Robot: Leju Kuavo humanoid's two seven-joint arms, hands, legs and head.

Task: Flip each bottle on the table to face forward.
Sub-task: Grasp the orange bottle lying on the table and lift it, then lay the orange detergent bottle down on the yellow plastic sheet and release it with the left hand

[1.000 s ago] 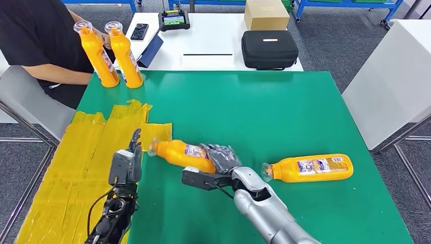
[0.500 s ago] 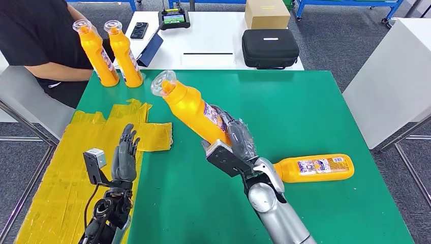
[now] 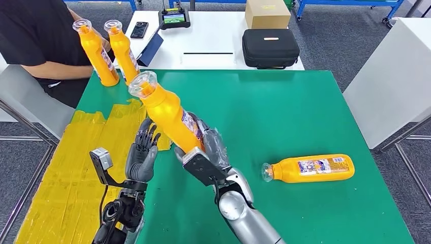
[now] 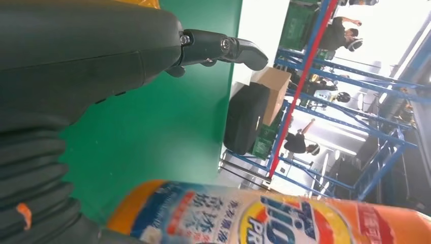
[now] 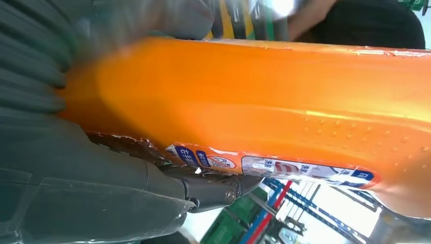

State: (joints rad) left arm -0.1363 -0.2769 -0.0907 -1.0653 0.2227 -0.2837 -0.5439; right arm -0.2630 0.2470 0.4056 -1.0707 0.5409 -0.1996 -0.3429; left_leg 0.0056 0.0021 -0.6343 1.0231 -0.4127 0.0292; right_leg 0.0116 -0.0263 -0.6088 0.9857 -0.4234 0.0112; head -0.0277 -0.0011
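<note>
My right hand [image 3: 211, 150] grips an orange bottle [image 3: 165, 112] around its lower body and holds it lifted and tilted, its clear cap toward the far left. The right wrist view shows that orange bottle [image 5: 264, 107] close up, with a finger [image 5: 152, 188] under its label. My left hand [image 3: 142, 152] is raised just left of the bottle, fingers spread, holding nothing; its fingers [image 4: 223, 48] show apart in the left wrist view, beside the labelled bottle [image 4: 264, 218]. A second orange bottle [image 3: 310, 169] lies on its side on the green table [image 3: 264, 112]. Two more orange bottles [image 3: 109, 51] stand upright at the far left corner.
A person in black [image 3: 35, 40] sits at the far left beside the standing bottles. Yellow sheeting [image 3: 66, 173] covers the table's left side. Behind, a white table [image 3: 213, 40] carries a black case [image 3: 269, 48], a cardboard box [image 3: 267, 12] and a controller [image 3: 174, 19].
My right hand has lifted the bottle off the table, swung it up and carried it left. The left hand has risen and moved right toward the bottle.
</note>
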